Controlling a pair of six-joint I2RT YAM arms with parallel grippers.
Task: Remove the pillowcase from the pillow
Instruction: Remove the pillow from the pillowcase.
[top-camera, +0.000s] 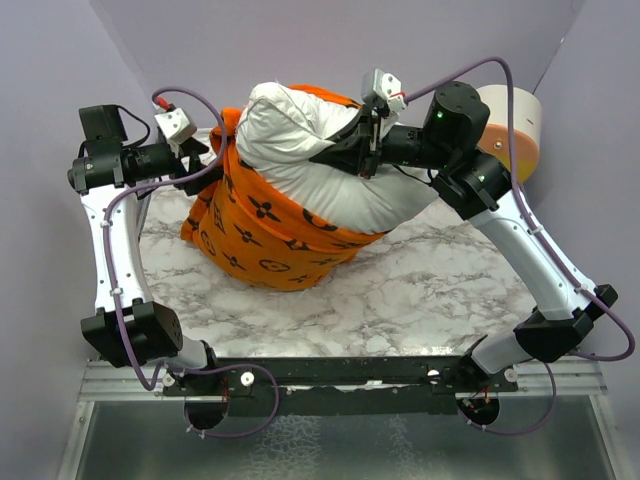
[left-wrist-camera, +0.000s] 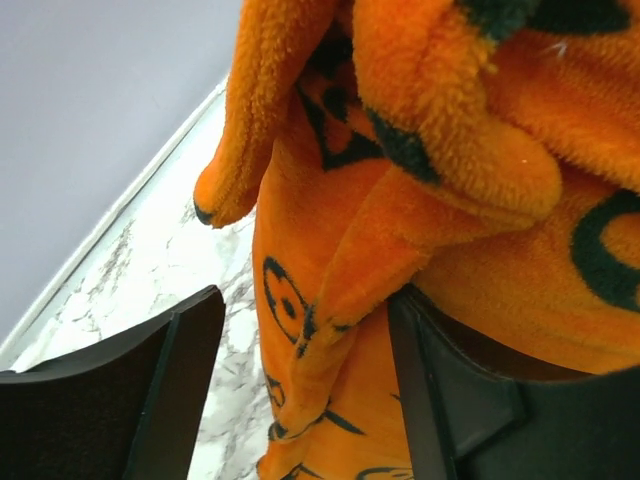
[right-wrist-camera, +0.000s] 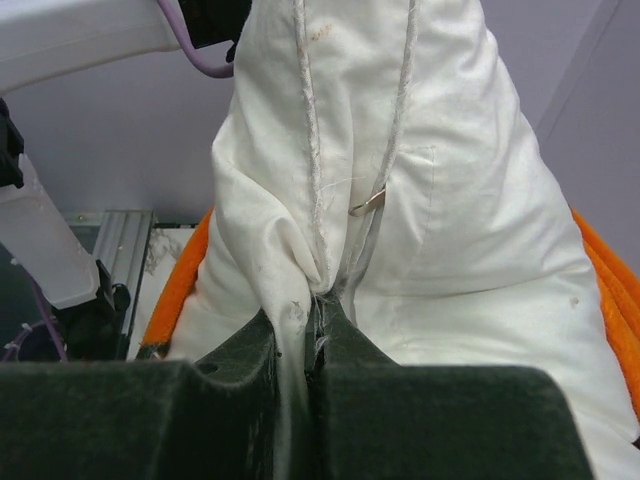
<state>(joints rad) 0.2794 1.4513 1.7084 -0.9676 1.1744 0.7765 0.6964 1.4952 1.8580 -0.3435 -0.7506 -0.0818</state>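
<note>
The white pillow (top-camera: 300, 140) sticks up and out of the orange pillowcase (top-camera: 255, 230) with black symbols, which bunches round its lower half on the marble table (top-camera: 420, 290). My right gripper (top-camera: 368, 150) is shut on a pinch of the pillow's seam (right-wrist-camera: 312, 300), with the pillow (right-wrist-camera: 450, 230) rising above the fingers and the orange pillowcase (right-wrist-camera: 180, 280) showing at both sides. My left gripper (top-camera: 205, 165) is at the pillowcase's left edge. Its jaws stand open around a hanging fold of the pillowcase (left-wrist-camera: 330, 300); the right finger (left-wrist-camera: 450, 400) touches the cloth, the left finger (left-wrist-camera: 180, 380) stands apart.
A white, orange and yellow cylinder (top-camera: 515, 125) stands at the back right, behind the right arm. Purple walls close in the table on three sides. A metal rail (top-camera: 340, 375) runs along the near edge by the arm bases.
</note>
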